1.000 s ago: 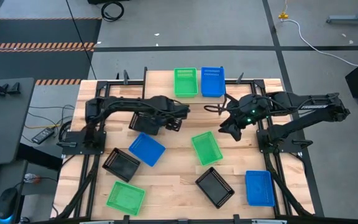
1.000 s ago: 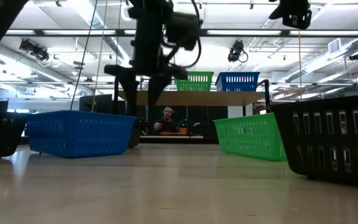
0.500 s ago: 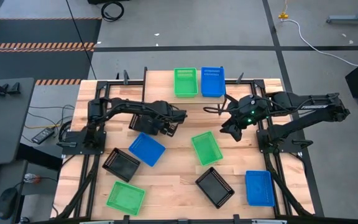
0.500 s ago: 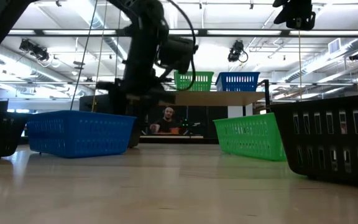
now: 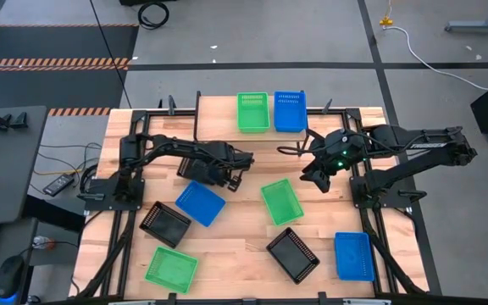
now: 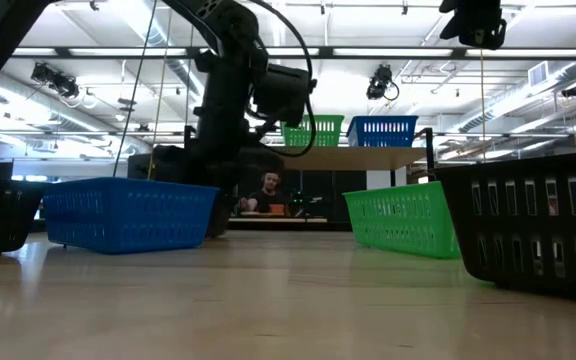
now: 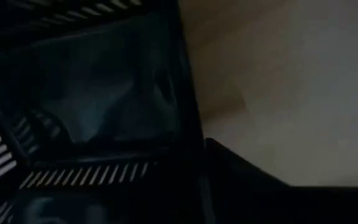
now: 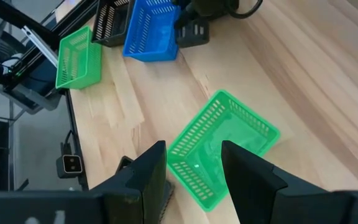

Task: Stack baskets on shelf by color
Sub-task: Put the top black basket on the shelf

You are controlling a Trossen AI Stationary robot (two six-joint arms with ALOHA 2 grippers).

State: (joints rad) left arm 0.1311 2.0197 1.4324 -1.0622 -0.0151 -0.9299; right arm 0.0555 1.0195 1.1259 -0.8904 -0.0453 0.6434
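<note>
Seen from above, with 12 o'clock at the far edge of the surface (image 5: 227, 246), the shelf (image 6: 353, 157) stands at 12 o'clock. It carries 2 baskets side by side: a green basket (image 5: 253, 112) and, just beside it toward 3 o'clock, a blue basket (image 5: 290, 111).

The other 7 baskets lie on the surface. A black basket (image 7: 92, 93) sits near the centre, slightly toward 10 o'clock, mostly hidden under the left arm. At 6 o'clock from it, just beside, is a tilted blue basket (image 5: 200, 203). A second black basket (image 5: 165, 224) follows toward 8 o'clock, nearly touching that blue one. A green basket (image 5: 171, 268) lies at 7 o'clock near the front edge. Another green basket (image 5: 280, 202) lies close to the centre. A third black basket (image 5: 293, 253) is at 6 o'clock from it. The last blue basket (image 5: 353, 256) sits at 4 o'clock.

The left pincer (image 5: 231, 175) is low at the black basket under the arm. Its wrist view shows that dark slotted basket on the left, very close, and bare surface on the right. Its fingers are closing on the basket's wall.

The right pincer (image 8: 192, 149) hangs high above the surface at about 2 o'clock from the central green basket. Its fingers are apart, with nothing between them.
</note>
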